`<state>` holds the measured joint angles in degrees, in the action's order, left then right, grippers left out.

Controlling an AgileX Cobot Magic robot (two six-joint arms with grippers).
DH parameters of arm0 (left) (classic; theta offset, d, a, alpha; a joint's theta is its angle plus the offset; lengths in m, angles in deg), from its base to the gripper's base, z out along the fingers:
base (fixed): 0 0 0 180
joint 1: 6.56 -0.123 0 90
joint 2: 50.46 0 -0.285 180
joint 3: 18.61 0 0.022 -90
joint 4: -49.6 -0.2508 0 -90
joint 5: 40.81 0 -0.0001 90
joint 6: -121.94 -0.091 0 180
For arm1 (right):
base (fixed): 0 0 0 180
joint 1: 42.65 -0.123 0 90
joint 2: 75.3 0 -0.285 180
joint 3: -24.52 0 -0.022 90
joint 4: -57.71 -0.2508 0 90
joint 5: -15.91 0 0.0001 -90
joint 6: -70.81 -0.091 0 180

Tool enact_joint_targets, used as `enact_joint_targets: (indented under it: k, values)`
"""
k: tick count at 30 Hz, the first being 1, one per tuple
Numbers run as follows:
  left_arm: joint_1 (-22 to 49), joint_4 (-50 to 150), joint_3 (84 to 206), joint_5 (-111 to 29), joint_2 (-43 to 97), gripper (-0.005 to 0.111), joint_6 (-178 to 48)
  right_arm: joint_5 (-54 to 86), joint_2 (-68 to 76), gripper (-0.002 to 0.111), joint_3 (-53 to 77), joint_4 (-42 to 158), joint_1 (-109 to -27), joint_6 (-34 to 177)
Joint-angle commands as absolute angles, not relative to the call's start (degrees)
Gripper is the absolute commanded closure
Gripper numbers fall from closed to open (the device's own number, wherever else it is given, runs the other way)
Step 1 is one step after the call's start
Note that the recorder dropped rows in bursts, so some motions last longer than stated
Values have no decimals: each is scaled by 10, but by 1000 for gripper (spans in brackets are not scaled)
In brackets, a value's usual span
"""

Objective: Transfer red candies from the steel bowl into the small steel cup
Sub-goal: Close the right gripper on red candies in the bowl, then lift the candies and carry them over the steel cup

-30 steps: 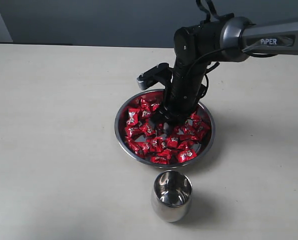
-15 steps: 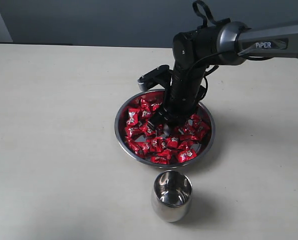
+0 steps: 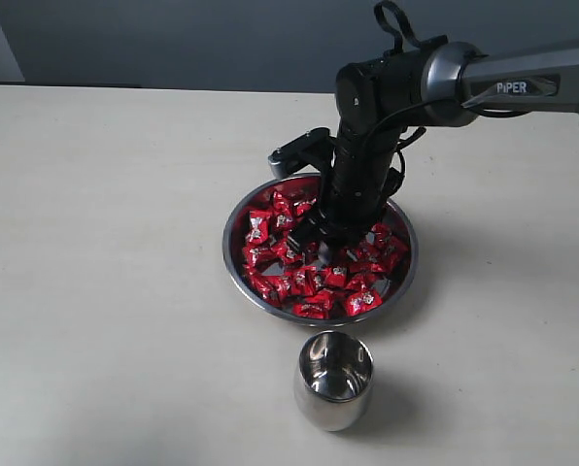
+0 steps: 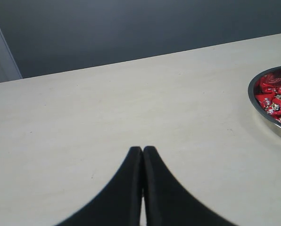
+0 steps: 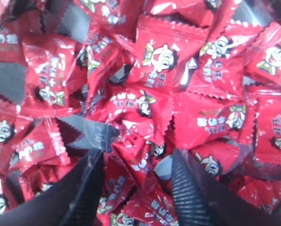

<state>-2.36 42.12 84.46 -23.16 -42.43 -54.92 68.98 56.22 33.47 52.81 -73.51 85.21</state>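
The steel bowl (image 3: pixel 228 243) sits mid-table, filled with red candies (image 3: pixel 314 287). My right gripper (image 3: pixel 319 243) reaches down into the bowl, its tips among the candies. In the right wrist view the right gripper (image 5: pixel 136 157) is open, with crinkled red candies (image 5: pixel 154 61) lying between and around its two dark fingers; none is pinched. The small steel cup (image 3: pixel 333 381) stands upright in front of the bowl and looks empty. My left gripper (image 4: pixel 142 149) is shut on nothing above bare table, with the bowl's rim (image 4: pixel 272 128) and some candies (image 4: pixel 275 96) off to one side.
The pale table (image 3: pixel 105 272) stretches wide on all sides of the bowl and cup. A dark wall runs along the table's far edge. The right arm (image 3: pixel 503 78) comes in from the right, above the table.
The right arm shifted slightly at the start of the second and has since held still. Its gripper stays down in the bowl with the jaws open. Bowl and cup have not moved.
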Motion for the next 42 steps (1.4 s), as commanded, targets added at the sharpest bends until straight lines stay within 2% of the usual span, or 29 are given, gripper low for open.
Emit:
enact_joint_targets:
  k: [1, 5, 9, 12, 18, 32, 42]
  values:
    - [-25, 420, 842, -235, -427, 106, -546, 692, 562, 68, 339, 533, -734, 847]
    - [-25, 420, 842, -235, -427, 106, -546, 697, 562, 83, 339, 532, -734, 847]
    - [-25, 420, 842, -235, -427, 106, -546, 699, 562, 80, 339, 532, -734, 846]
    - [-25, 420, 842, -235, -427, 106, -546, 705, 562, 83, 339, 531, -734, 846]
    - [-25, 420, 842, -235, -427, 106, -546, 705, 561, 103, 339, 531, -734, 846]
    - [-25, 420, 842, -235, -427, 106, -546, 704, 523, 104, 339, 531, -734, 841]
    - [-25, 420, 842, -235, -427, 106, -546, 785, 405, 104, 335, 480, -734, 841]
